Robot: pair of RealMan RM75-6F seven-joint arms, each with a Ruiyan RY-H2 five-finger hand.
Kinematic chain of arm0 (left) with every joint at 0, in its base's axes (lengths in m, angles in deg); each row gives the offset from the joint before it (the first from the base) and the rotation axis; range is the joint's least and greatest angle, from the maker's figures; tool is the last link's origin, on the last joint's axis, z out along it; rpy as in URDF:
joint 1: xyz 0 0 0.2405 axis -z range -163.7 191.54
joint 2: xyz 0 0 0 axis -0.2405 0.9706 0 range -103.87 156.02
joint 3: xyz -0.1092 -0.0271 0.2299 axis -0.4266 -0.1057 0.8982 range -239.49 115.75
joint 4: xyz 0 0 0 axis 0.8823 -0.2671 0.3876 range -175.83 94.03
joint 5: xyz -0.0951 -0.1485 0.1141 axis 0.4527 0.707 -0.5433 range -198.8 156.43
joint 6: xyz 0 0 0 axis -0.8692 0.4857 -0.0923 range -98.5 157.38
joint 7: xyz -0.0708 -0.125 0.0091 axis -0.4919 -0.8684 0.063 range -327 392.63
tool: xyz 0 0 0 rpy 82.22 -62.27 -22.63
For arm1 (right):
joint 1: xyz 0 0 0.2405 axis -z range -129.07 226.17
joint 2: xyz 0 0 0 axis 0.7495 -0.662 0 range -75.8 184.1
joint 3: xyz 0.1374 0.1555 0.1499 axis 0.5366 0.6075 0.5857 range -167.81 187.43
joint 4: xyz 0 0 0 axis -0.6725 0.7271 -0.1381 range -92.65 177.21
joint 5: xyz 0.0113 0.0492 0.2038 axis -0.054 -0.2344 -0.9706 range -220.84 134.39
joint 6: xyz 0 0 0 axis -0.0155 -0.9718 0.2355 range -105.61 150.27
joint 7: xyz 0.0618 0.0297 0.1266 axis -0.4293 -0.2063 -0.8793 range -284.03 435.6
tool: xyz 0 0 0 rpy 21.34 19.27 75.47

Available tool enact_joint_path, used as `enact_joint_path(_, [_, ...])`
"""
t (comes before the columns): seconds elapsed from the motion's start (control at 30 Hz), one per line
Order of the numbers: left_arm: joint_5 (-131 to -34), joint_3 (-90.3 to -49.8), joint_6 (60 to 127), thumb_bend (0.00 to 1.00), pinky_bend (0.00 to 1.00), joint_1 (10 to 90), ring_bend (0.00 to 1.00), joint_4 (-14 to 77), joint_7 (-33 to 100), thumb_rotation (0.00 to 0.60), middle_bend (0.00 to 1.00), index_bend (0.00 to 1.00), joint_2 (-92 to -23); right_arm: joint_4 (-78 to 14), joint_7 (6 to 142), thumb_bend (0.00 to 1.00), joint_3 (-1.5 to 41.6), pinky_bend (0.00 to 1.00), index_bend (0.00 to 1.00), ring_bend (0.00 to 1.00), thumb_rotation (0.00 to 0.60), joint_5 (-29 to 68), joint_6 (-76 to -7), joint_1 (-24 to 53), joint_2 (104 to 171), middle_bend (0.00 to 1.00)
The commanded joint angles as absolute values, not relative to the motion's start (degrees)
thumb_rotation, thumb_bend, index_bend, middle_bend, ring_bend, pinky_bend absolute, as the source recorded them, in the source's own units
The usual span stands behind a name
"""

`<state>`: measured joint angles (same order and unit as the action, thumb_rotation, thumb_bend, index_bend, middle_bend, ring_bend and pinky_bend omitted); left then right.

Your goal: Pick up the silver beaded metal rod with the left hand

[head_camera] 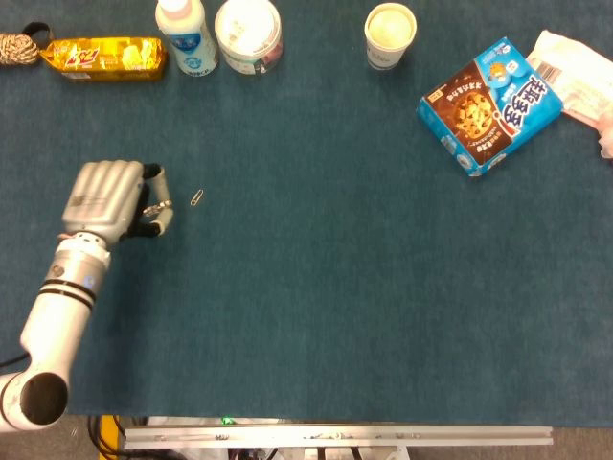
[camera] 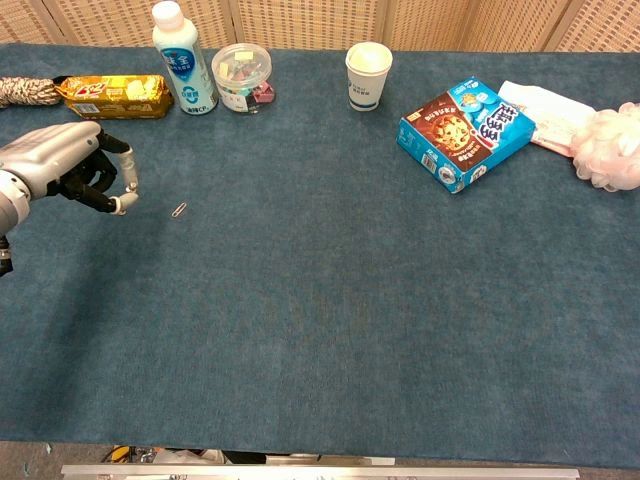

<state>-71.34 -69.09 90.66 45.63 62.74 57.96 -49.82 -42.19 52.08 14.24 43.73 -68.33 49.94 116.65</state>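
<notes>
The small thin silver metal rod lies flat on the blue cloth at the left of the table, also seen in the chest view. My left hand hovers just left of it, a short gap away, palm down. Its fingers are bent downward with the thumb held apart from them, and nothing is between them. The chest view shows the same hand slightly above the cloth, its fingertips pointing toward the rod. My right hand is in neither view.
Along the far edge stand a yellow snack pack, a white bottle, a clear tub and a paper cup. A blue cookie box lies at the far right, with a white pouf beyond it.
</notes>
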Motion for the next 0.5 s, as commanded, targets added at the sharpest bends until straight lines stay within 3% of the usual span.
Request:
enact_joint_path(0.03, [-69.56, -69.9, 90.21, 0.33, 1.0, 47.1, 0.87, 62.49, 59.06, 0.6, 0.84, 0.58, -51.27, -41.85, 51.61, 0.15, 14.22, 0.36, 0.43, 0.4, 0.6, 43.73, -68.5, 50.06, 116.69, 0.54])
enact_joint_path(0.5, [-61.16, -72.73, 89.45, 0.33, 1.0, 53.2, 0.87, 59.01, 62.5, 0.6, 0.84, 0.58, -57.6, -40.44, 50.15, 0.15, 14.19, 0.36, 0.43, 0.4, 0.6, 43.07, -68.94, 50.83, 116.74, 0.54])
